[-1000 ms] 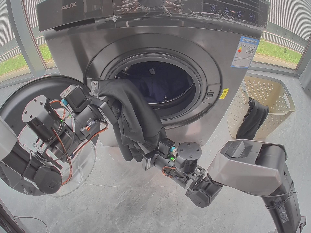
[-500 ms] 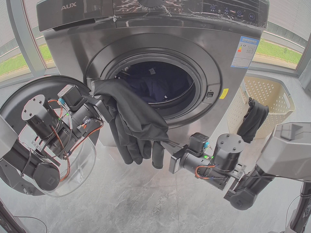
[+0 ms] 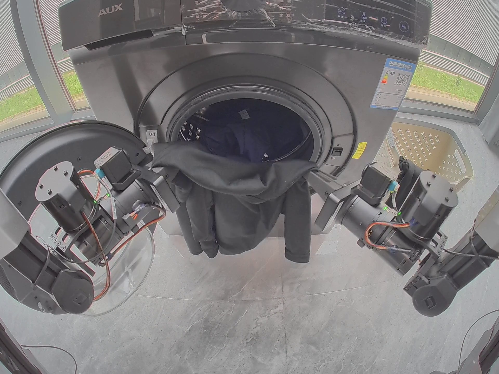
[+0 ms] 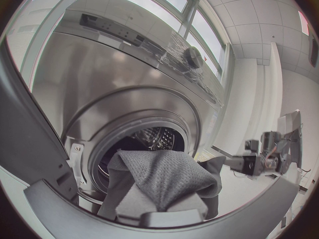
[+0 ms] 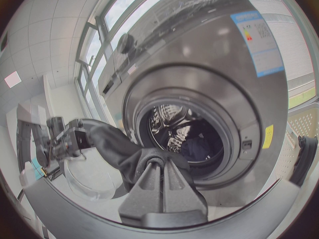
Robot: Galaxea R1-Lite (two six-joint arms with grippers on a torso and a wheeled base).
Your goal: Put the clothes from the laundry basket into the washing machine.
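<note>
Because the black garment is soft, limp cloth, it probably weighs little but will not keep any shape. It sags between its two held ends, and loose folds, perhaps sleeves, hang below the door opening of the washing machine. Holds at the bunched upper edge, as now, look sound, since thick folds give the fingers something to bite on. A thin single layer would likely slip out. The hanging parts could catch on the lower lip of the opening, so the cloth seems to need lifting above that lip before it goes in.

The left gripper sits just beside the left rim of the opening, its fingers pinched narrow on a wad of the garment's end. The right gripper sits just beside the right rim, its two fingers pressed almost together on the other end. Cloth bulges around their tips in the right wrist view. The garment spans the front of the opening, across its lower half, not yet inside.

Dark clothes already lie within the opening. The laundry basket stands to the right of it, with another dark piece draped over its rim.
</note>
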